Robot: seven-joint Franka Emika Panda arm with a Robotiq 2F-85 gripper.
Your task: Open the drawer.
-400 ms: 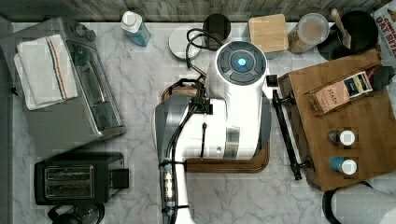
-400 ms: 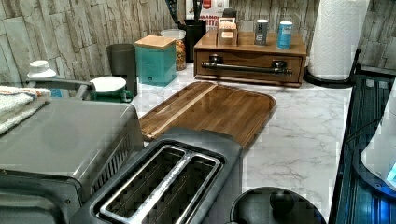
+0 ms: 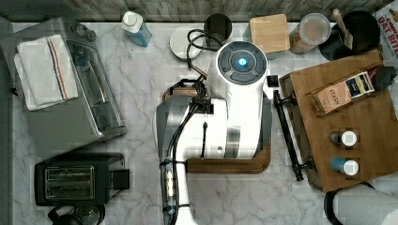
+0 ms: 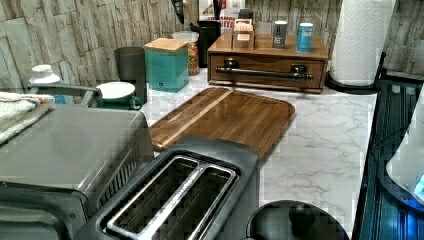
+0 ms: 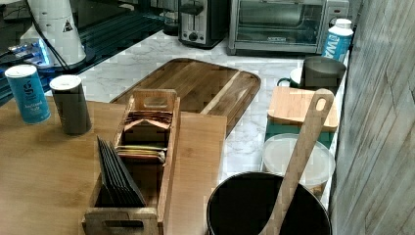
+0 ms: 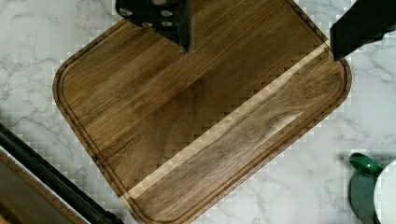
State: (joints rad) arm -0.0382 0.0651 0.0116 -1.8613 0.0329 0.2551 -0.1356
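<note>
The gripper [image 6: 259, 35] is seen in the wrist view with its fingers [image 6: 161, 18] spread wide and nothing held, above the tray [image 6: 201, 116]. The drawer [image 4: 267, 70] sits closed in the cabinet [image 4: 265, 47] beyond the tray in the left view, its black handle [image 4: 265, 74] untouched and well apart from the gripper
</note>
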